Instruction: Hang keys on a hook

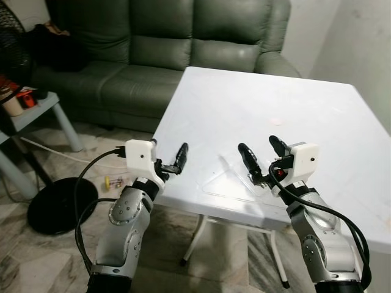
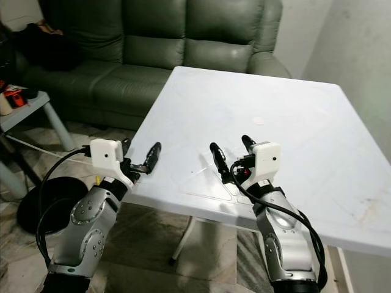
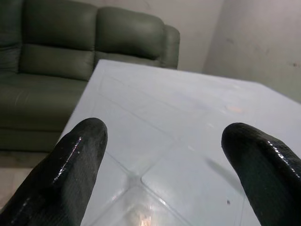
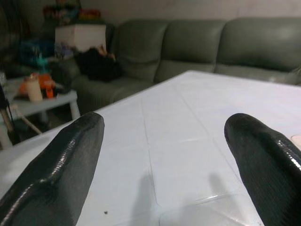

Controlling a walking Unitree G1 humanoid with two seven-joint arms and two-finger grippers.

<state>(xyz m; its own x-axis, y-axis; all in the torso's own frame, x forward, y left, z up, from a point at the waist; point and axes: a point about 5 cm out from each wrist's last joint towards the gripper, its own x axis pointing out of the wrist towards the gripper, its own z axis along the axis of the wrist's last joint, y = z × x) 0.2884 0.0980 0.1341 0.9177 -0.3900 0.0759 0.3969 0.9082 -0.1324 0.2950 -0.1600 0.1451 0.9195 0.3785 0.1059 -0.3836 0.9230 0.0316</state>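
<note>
Left gripper (image 1: pixel 173 160) and right gripper (image 1: pixel 261 154) are both hovering wide apart, empty, over the white square plastic desk (image 1: pixel 269 116) edge.

Both claws hover over white table (image 1: pixel 269 110), spread.

Sofa (image 1: pixel 165 43) behind table (image 1: pixel 275 97)

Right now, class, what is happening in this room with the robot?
The robot stands at the near edge of a white table with both arms raised. Its left gripper hovers at the table's corner and its right gripper over the tabletop, both open and holding nothing. A green sofa sits behind the table. I can make out no keys or hook.
</note>
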